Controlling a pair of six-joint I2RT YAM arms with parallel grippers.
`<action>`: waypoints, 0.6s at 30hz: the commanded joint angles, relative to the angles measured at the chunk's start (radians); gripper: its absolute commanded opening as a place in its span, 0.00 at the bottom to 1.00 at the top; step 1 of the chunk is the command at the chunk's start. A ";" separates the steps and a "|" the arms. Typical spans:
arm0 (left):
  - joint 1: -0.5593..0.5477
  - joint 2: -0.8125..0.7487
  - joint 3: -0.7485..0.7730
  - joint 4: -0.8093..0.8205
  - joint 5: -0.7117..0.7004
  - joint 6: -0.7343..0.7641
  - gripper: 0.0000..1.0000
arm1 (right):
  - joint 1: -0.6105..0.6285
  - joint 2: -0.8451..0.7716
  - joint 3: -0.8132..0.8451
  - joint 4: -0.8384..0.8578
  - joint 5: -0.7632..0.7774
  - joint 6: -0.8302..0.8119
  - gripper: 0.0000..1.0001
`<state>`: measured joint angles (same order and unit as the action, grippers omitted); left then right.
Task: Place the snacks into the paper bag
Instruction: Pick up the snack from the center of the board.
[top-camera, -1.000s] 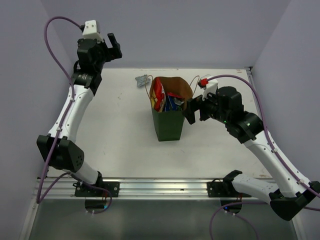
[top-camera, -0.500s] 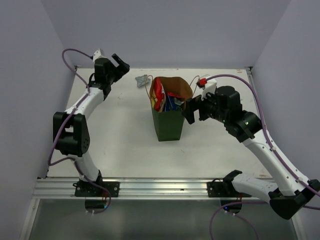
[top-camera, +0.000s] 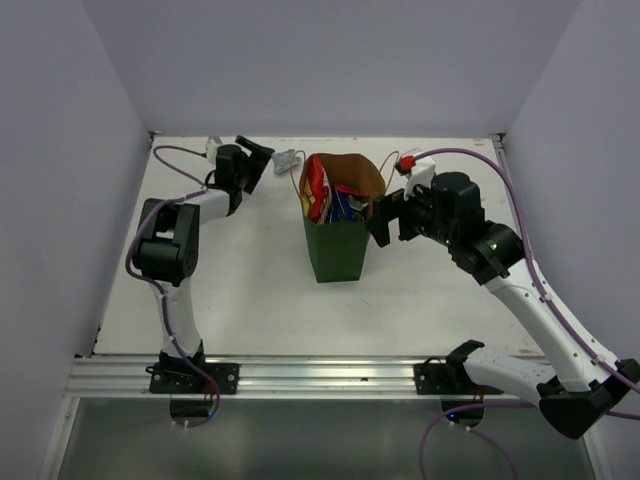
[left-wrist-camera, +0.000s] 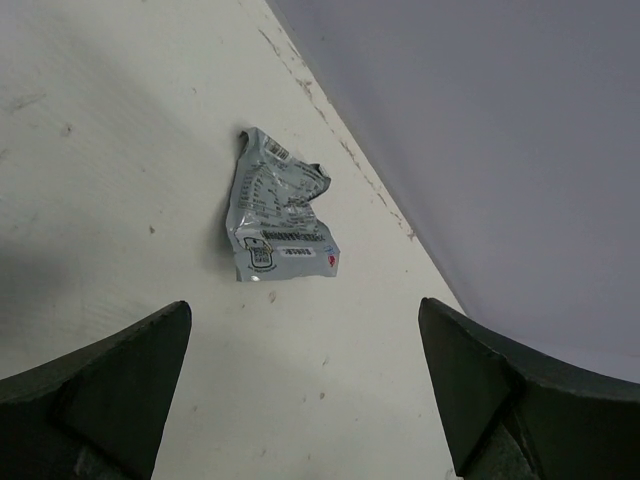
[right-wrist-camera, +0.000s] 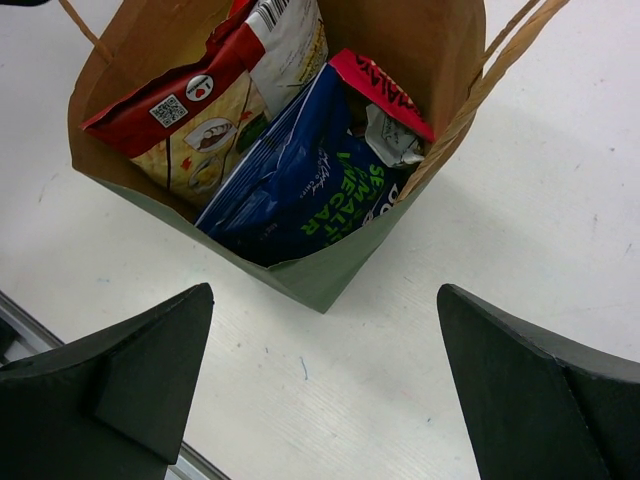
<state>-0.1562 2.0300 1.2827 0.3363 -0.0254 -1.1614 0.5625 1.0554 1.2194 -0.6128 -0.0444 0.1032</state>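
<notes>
Packet lies by rear wall, L fingers wide before it; R fingers wide beside paper bag

I work in a robotics lab cell, a test rig rather than a lived-in room. Plain lavender panels box in the white table along its far edge and both side edges. An aluminium rail runs along the near edge, and my left arm and right arm are bolted to it on black base plates. Purple cables loop in the open off my joints. The tabletop is scuffed and speckled with small marks.
</notes>
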 joint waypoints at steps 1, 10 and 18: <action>-0.035 0.038 0.026 0.129 -0.059 -0.093 1.00 | -0.001 -0.017 0.020 0.012 0.021 0.010 0.99; -0.094 0.154 0.073 0.156 -0.169 -0.176 0.95 | -0.001 -0.008 0.015 0.012 0.029 0.012 0.99; -0.121 0.223 0.093 0.190 -0.231 -0.219 0.89 | -0.001 -0.002 0.023 0.007 0.037 0.006 0.99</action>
<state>-0.2676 2.2227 1.3418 0.4561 -0.1795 -1.3510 0.5625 1.0554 1.2198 -0.6132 -0.0345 0.1051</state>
